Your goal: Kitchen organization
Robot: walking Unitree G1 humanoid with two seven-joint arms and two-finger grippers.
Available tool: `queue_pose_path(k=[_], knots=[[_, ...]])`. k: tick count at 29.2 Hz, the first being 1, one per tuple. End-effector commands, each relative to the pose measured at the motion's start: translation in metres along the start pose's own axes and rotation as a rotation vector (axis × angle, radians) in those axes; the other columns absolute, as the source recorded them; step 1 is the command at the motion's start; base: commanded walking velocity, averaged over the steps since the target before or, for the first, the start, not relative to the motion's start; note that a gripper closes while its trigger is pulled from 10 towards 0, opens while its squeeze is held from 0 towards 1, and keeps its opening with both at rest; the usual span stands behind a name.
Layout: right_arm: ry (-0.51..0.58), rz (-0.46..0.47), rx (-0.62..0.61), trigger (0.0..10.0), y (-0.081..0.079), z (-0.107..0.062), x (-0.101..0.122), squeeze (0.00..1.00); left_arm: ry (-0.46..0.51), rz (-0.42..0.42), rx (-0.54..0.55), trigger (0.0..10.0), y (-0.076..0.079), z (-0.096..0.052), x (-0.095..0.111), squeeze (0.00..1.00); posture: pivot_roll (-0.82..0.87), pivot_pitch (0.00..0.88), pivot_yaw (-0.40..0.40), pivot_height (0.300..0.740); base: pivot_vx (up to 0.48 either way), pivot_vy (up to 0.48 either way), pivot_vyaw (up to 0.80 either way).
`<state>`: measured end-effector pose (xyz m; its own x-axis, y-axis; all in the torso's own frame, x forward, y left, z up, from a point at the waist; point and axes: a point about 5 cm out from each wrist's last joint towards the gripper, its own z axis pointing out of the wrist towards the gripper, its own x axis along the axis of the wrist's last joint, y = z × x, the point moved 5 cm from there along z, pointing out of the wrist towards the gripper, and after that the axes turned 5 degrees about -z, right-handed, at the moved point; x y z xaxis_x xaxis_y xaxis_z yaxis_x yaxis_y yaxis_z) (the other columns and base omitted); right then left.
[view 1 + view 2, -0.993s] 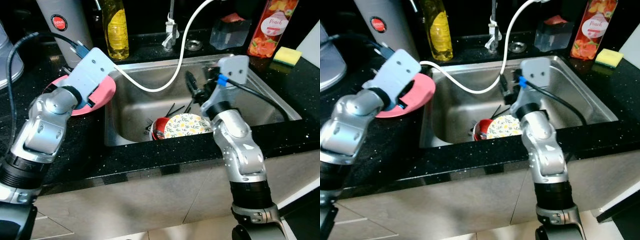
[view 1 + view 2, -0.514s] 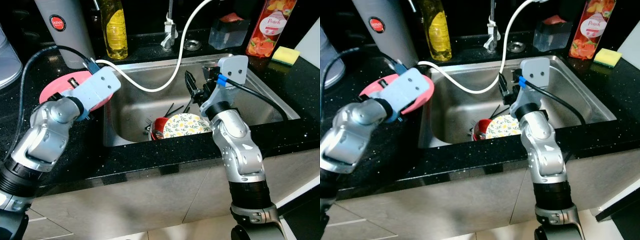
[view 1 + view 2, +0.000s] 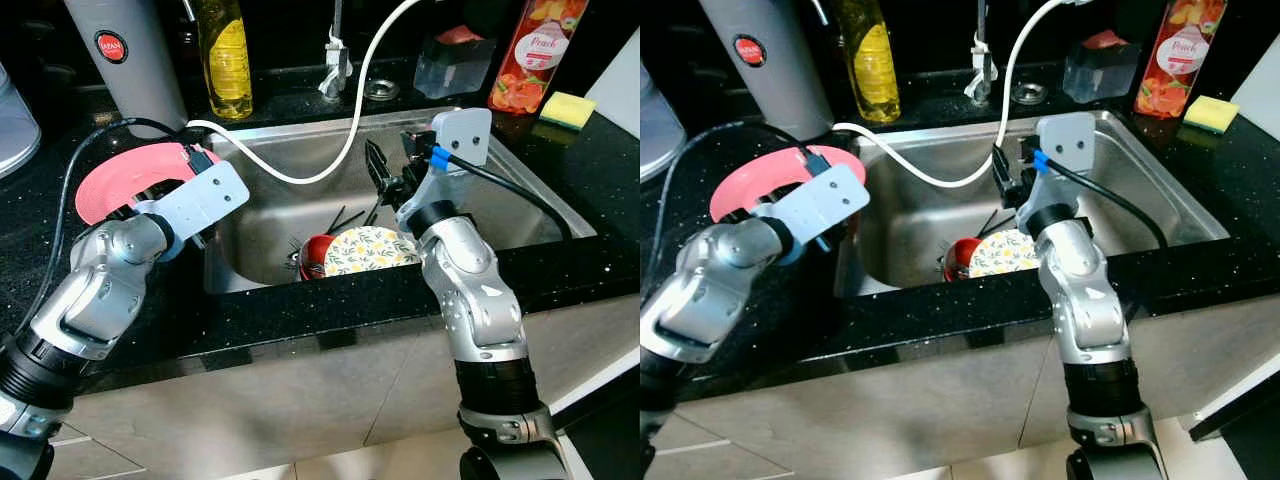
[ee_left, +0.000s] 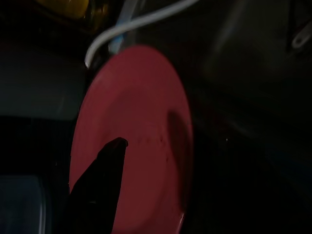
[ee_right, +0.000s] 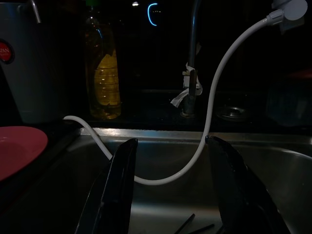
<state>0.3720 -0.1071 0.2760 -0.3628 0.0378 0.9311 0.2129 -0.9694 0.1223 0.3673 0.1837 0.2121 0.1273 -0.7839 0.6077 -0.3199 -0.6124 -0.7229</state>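
Observation:
A pink plate (image 3: 120,182) is over the black counter just left of the sink, and it also appears close up as the pink plate (image 4: 141,141). My left gripper (image 3: 780,208) is at its near rim, shut on it; one black finger (image 4: 105,180) lies across the top face and the other is hidden. My right gripper (image 5: 170,195) hangs open above the steel sink (image 3: 480,215), with nothing between its fingers. In the basin lie a floral plate (image 3: 370,250), a red bowl (image 3: 318,252) and dark utensils (image 3: 345,216).
A white hose (image 3: 330,160) loops from the tap across the sink. Along the back stand a yellow oil bottle (image 3: 225,60), a grey canister (image 3: 125,55), a clear container (image 3: 452,65), a peach bottle (image 3: 528,55) and a yellow sponge (image 3: 565,108).
My left arm has lowered the pink plate over the counter beside the sink, and the wrist has turned. The right gripper has stayed over the sink.

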Motion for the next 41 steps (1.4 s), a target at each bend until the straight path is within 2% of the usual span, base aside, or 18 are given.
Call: queue_pose_path(k=[1, 2, 3, 4, 5, 6, 7, 8, 9, 10, 11, 18, 24, 30, 31, 33, 40, 41], knots=[[0.004, 0.001, 0.006, 10.0, -0.002, 0.000, 0.000, 0.00, -0.037, 0.020, -0.009, 10.0, 0.006, 0.004, -0.010, 0.00, 0.11, 0.048, 0.041, 0.740, 0.000, 0.000, 0.00], [0.003, 0.001, 0.004, 10.0, -0.001, -0.001, 0.000, 0.00, -0.047, 0.022, 0.007, 10.0, 0.004, 0.006, -0.013, 0.00, 0.11, 0.050, 0.040, 0.740, 0.000, 0.000, 0.00], [0.003, 0.001, 0.006, 10.0, -0.002, -0.001, 0.000, 0.00, -0.062, 0.033, 0.032, 9.4, 0.001, 0.008, -0.017, 0.00, 0.10, 0.049, 0.040, 0.740, 0.000, 0.000, 0.00], [0.004, 0.000, 0.008, 10.0, -0.002, -0.001, 0.000, 0.00, -0.074, 0.042, 0.054, 7.1, -0.001, 0.010, -0.020, 0.00, 0.10, 0.049, 0.040, 0.740, 0.000, 0.000, 0.00], [0.004, -0.001, 0.009, 10.0, -0.003, -0.001, 0.000, 0.00, -0.083, 0.050, 0.067, 7.1, -0.003, 0.010, -0.023, 0.00, 0.10, 0.049, 0.040, 0.740, 0.000, 0.000, 0.00], [0.005, -0.001, 0.009, 10.0, -0.002, -0.001, 0.000, 0.00, -0.092, 0.049, 0.073, 4.7, -0.003, 0.012, -0.025, 0.00, 0.10, 0.046, 0.042, 0.740, 0.000, 0.000, 0.00], [0.005, -0.001, 0.009, 10.0, -0.002, -0.001, 0.000, 0.00, -0.092, 0.049, 0.073, 4.7, -0.003, 0.012, -0.025, 0.00, 0.10, 0.046, 0.042, 0.740, 0.000, 0.000, 0.00], [0.006, 0.000, 0.005, 10.0, -0.001, -0.001, 0.000, 0.00, -0.102, 0.051, 0.083, 2.5, -0.003, 0.013, -0.028, 0.00, 0.10, 0.044, 0.042, 0.740, 0.000, 0.000, 0.00], [0.006, 0.000, 0.005, 10.0, -0.001, -0.001, 0.000, 0.00, -0.102, 0.051, 0.083, 2.5, -0.003, 0.013, -0.028, 0.00, 0.10, 0.044, 0.042, 0.740, 0.000, 0.000, 0.00], [0.006, 0.000, 0.003, 10.0, -0.001, -0.001, 0.000, 0.00, -0.108, 0.060, 0.094, 0.5, -0.004, 0.014, -0.030, 0.00, 0.10, 0.044, 0.042, 0.740, 0.000, 0.000, 0.00], [0.007, 0.000, 0.002, 10.0, -0.001, 0.000, 0.001, 0.00, -0.111, 0.068, 0.102, 0.0, -0.005, 0.015, -0.031, 0.00, 0.10, 0.044, 0.042, 0.740, 0.000, 0.000, 0.00], [0.009, -0.001, 0.004, 10.0, -0.001, 0.000, 0.001, 0.00, -0.116, 0.114, 0.105, 0.0, -0.004, 0.016, -0.034, 0.00, 0.10, 0.043, 0.043, 0.740, 0.000, 0.000, 0.00], [0.007, -0.002, 0.006, 10.0, -0.001, -0.001, 0.000, 0.00, -0.057, 0.201, 0.158, 0.0, -0.010, 0.016, -0.023, 0.00, 0.10, 0.040, 0.039, 0.740, 0.000, 0.000, 0.00], [0.010, 0.004, 0.015, 10.0, -0.004, 0.000, 0.001, 0.00, 0.097, 0.237, 0.246, 0.0, -0.024, 0.008, 0.010, 0.00, 0.11, 0.042, 0.040, 0.740, 0.000, 0.000, 0.00], [0.010, 0.005, 0.016, 10.0, -0.005, 0.000, 0.001, 0.00, 0.134, 0.249, 0.258, 1.1, -0.026, 0.006, 0.017, 0.00, 0.11, 0.042, 0.040, 0.740, 0.000, 0.000, 0.00], [0.010, 0.005, 0.016, 10.0, -0.004, 0.000, 0.001, 0.00, 0.159, 0.257, 0.269, 10.0, -0.028, 0.004, 0.022, 0.00, 0.11, 0.042, 0.040, 0.740, 0.000, 0.000, 0.00], [0.013, 0.003, 0.011, 10.0, -0.002, 0.001, 0.002, 0.00, 0.242, 0.277, 0.344, 10.0, -0.046, -0.006, 0.037, 0.00, 0.12, 0.050, 0.035, 0.740, 0.000, 0.000, 0.00], [0.013, 0.003, 0.009, 10.0, -0.001, 0.001, 0.002, 0.00, 0.295, 0.276, 0.351, 10.0, -0.048, -0.011, 0.046, 0.00, 0.12, 0.056, 0.035, 0.740, 0.000, 0.000, 0.00]])
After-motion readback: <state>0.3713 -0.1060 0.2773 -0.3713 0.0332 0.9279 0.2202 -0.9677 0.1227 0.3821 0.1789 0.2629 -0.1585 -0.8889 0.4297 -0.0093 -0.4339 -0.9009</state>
